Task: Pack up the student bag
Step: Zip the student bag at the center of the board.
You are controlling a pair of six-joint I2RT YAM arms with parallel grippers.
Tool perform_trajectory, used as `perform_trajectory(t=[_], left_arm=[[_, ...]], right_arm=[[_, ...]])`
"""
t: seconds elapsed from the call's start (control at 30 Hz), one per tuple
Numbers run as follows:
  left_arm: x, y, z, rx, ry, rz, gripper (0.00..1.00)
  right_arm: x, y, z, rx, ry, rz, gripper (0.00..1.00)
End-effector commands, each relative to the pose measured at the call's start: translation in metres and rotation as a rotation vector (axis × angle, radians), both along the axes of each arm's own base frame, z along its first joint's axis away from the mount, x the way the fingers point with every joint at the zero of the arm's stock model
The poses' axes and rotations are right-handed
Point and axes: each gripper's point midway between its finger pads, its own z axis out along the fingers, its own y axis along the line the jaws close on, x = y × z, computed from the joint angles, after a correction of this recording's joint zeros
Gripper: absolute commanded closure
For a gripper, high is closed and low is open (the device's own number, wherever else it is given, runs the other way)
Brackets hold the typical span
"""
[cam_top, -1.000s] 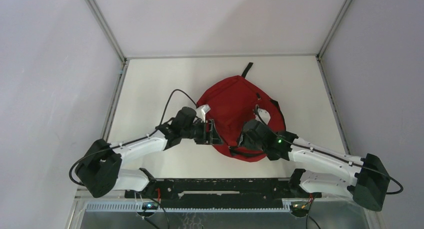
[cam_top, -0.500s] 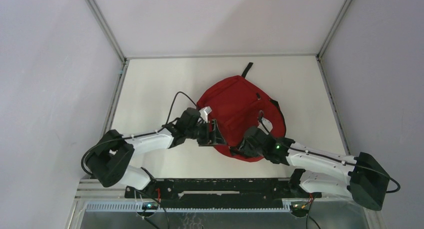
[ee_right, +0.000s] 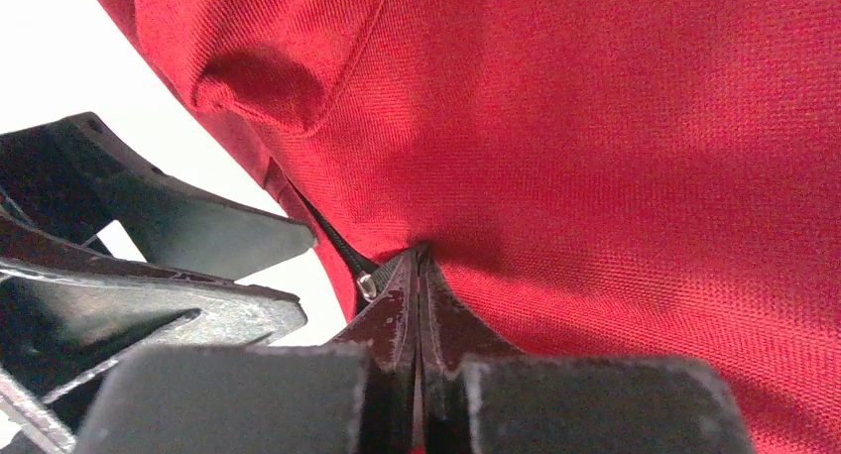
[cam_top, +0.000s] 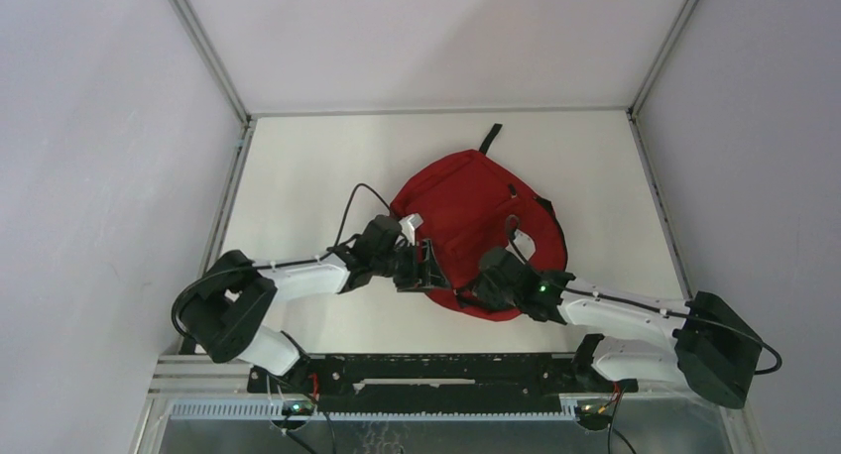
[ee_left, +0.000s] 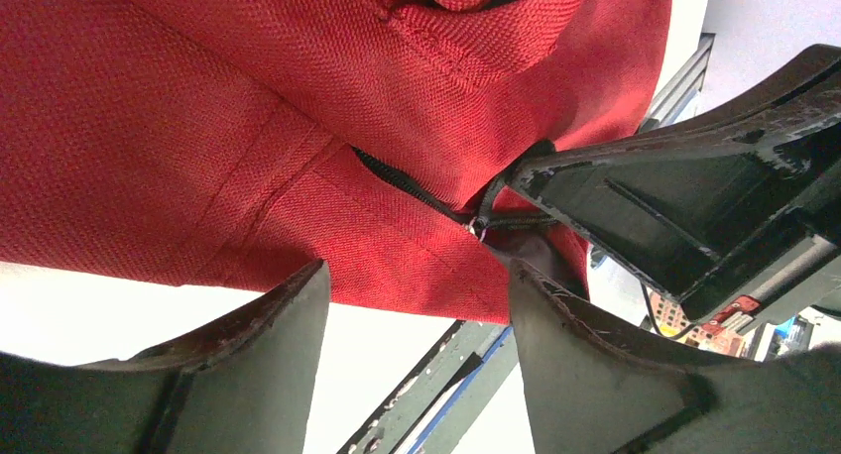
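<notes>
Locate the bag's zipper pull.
The zipper pull is on the student bag's near edge, between the two grippers: just left of the shut right gripper's tips in the right wrist view, ahead of the open left gripper.

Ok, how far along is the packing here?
Done: unclear. The backpack lies on the table and its contents are hidden. In hand: the right hand is shut on the zipper pull's cord, with the left hand open next to it. Left: working the zip; I can't tell whether it is being opened or closed.
</notes>
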Motion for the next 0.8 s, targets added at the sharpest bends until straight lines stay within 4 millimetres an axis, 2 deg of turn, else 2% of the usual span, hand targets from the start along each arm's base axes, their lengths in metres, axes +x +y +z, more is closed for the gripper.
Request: perform_trajectory(t=[0.0, 0.17, 0.4, 0.6, 0.77], left_arm=[[0.017, -0.018, 0.026, -0.069, -0.063, 0.002, 0.3], [0.022, -0.026, 0.035, -0.095, -0.072, -0.012, 0.31], [0.025, -0.033, 0.047, -0.124, -0.079, -0.019, 0.31], [0.029, -0.034, 0.053, -0.138, -0.07, 0.017, 0.33], [0.034, -0.03, 0.045, -0.087, -0.048, 0.055, 0.44]], right_arm=[[0.018, -0.001, 0.023, 0.053, -0.109, -0.059, 1.0], [0.015, -0.014, 0.042, 0.049, -0.175, -0.09, 1.0], [0.002, 0.001, 0.074, 0.152, -0.252, -0.043, 1.0], [-0.007, 0.009, 0.082, 0.186, -0.263, -0.01, 1.0], [-0.013, 0.012, 0.085, 0.182, -0.266, 0.012, 1.0]])
